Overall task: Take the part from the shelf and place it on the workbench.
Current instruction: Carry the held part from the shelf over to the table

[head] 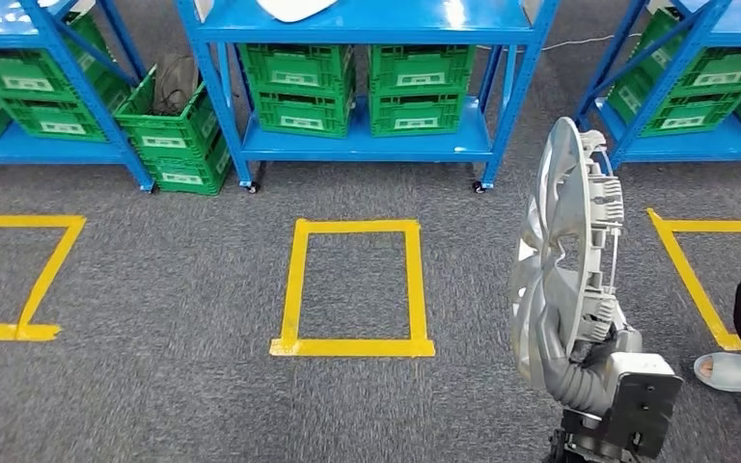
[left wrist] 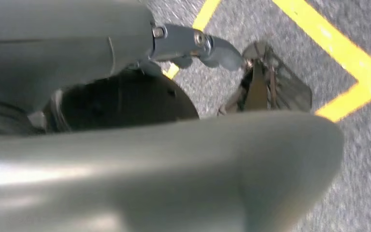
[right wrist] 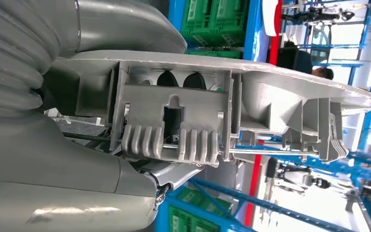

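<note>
The part (head: 564, 256) is a silver-grey plastic wheel cover, round and dished, with ribbed clips and a thin wire ring on its back. It stands on edge above the grey carpet (head: 174, 386), in front of the blue shelf (head: 367, 145). The right robot hand (head: 589, 362) clamps its lower rim. The left robot hand (left wrist: 193, 46) hangs over the floor; I cannot tell how its fingers lie.

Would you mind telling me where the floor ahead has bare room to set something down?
The carpet inside the middle yellow tape rectangle is bare, as are the strips beside it. Under the blue shelves it is crowded with green crates.
</note>
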Action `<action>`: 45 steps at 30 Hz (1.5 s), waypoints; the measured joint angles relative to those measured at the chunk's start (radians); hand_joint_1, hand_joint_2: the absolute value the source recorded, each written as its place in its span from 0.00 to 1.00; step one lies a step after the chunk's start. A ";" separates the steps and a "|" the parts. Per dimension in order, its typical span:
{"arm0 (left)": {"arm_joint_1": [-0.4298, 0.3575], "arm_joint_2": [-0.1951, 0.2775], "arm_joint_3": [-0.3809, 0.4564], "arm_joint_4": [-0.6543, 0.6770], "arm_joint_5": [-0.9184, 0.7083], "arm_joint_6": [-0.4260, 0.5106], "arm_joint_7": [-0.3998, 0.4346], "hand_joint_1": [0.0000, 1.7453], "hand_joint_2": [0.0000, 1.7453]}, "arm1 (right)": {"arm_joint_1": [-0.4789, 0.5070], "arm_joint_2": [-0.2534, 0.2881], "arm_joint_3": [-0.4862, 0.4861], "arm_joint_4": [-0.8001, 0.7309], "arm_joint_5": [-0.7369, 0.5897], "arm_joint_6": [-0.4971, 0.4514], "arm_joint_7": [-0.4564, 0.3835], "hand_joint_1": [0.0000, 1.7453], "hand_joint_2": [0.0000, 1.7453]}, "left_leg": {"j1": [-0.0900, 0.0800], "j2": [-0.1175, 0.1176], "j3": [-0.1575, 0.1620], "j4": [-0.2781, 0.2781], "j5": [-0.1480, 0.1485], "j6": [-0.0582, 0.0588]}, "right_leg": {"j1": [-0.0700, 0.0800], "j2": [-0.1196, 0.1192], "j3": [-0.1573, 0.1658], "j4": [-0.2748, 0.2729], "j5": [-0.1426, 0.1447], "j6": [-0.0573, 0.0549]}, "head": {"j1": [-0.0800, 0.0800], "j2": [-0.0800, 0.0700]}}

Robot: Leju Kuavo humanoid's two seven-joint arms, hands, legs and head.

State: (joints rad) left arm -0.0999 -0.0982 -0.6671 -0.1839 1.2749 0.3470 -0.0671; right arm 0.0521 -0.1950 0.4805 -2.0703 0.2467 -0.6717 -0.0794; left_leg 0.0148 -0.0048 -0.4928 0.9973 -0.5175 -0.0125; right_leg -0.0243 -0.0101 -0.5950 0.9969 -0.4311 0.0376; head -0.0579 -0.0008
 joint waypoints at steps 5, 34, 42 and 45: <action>0.005 0.003 -0.004 0.000 0.003 -0.002 0.006 0.00 0.00 | -0.005 -0.008 0.008 0.000 0.069 0.003 0.034 1.00 1.00 | -0.004 0.000 -0.010 -0.013 0.002 0.020 | -0.001 0.002 -0.015 -0.003 0.005 -0.039 | 0.020 0.000; 0.001 0.008 -0.021 0.001 -0.016 -0.001 0.028 0.00 0.00 | -0.058 -0.012 0.036 -0.015 0.098 0.045 0.087 1.00 1.00 | -0.004 -0.087 -0.052 0.002 0.020 0.022 | 0.001 0.050 0.004 -0.003 -0.003 -0.019 | 0.078 0.000; 0.003 0.013 -0.034 0.001 -0.025 -0.004 0.041 0.00 0.00 | -0.099 -0.008 0.063 0.006 0.112 0.098 0.124 1.00 1.00 | 0.001 0.006 -0.179 0.213 -0.032 0.000 | 0.006 -0.039 0.014 -0.015 -0.007 -0.036 | 0.042 0.000; -0.001 0.016 -0.038 0.001 -0.031 -0.006 0.044 0.00 0.00 | -0.114 -0.004 0.075 0.013 0.122 0.114 0.134 1.00 1.00 | -0.005 0.051 -0.078 0.018 0.035 0.012 | 0.012 -0.063 0.015 -0.006 -0.012 -0.025 | 0.029 0.000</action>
State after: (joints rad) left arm -0.1008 -0.0819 -0.7054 -0.1829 1.2443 0.3410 -0.0232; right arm -0.0622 -0.1991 0.5556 -2.0576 0.3689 -0.5577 0.0545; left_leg 0.0101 0.0459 -0.5709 1.0157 -0.4828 -0.0009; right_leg -0.0125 -0.0733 -0.5798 0.9913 -0.4434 0.0127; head -0.0293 -0.0008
